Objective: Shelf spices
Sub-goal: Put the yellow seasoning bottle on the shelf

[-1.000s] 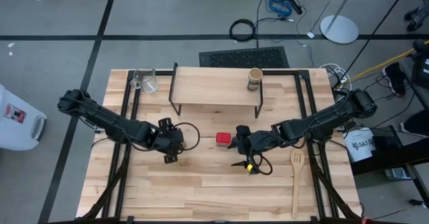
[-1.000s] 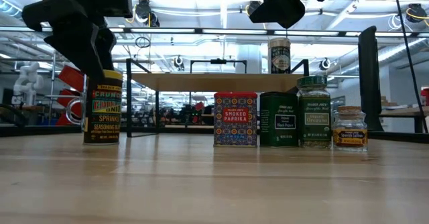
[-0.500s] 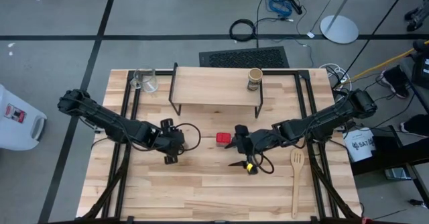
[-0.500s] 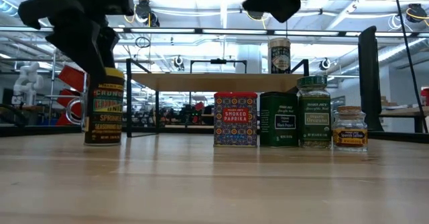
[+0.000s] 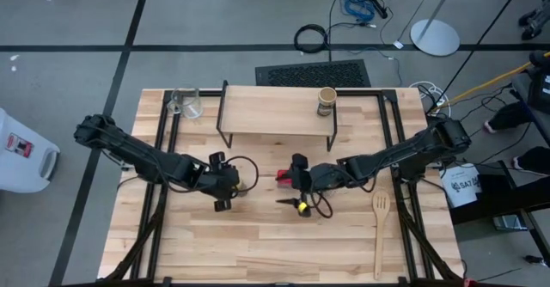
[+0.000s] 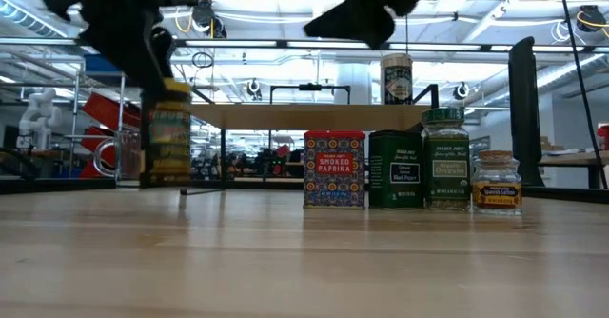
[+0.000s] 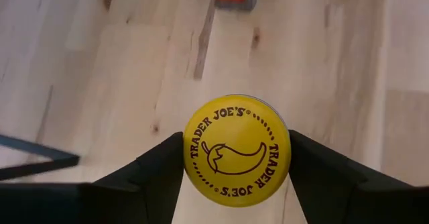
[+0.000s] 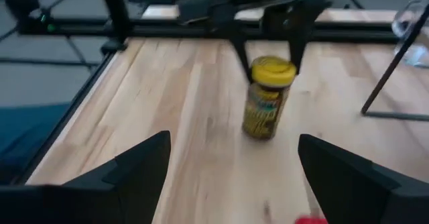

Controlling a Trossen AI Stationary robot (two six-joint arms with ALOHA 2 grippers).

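A: Looking back a second, we see the yellow jar was standing on the table at the left of the low view; now its base hangs clear of the wood and it sits nearer the row of spices; we read that as the lift begun, with the carry to the shelf ahead.

B: Agreed; and the right gripper has slid toward the table's middle; a second ago it sat farther right; in the high view it now lies over the red tin, but we judge the yellow jar its next pick, from the left gripper.

A: What of the left gripper?

B: We see its two fingers pressed against either side of the yellow lid in the left wrist view; it is closed on the jar at lid height, nothing else touching it; the jar hangs upright, perhaps a touch tilted.

A: And the right claw?

B: Wide; in the right wrist view its fingers stand far apart with the yellow jar showing between them, farther off; it holds nothing and touches nothing we can see.

A: Where do the other spices stand?

B: The tall tan jar is already on the shelf, toward its right end; the red tin, the dark tin, the green-lidded jar and the tiny brown jar wait in a row on the table in front of the shelf; so one is shelved and five are left.
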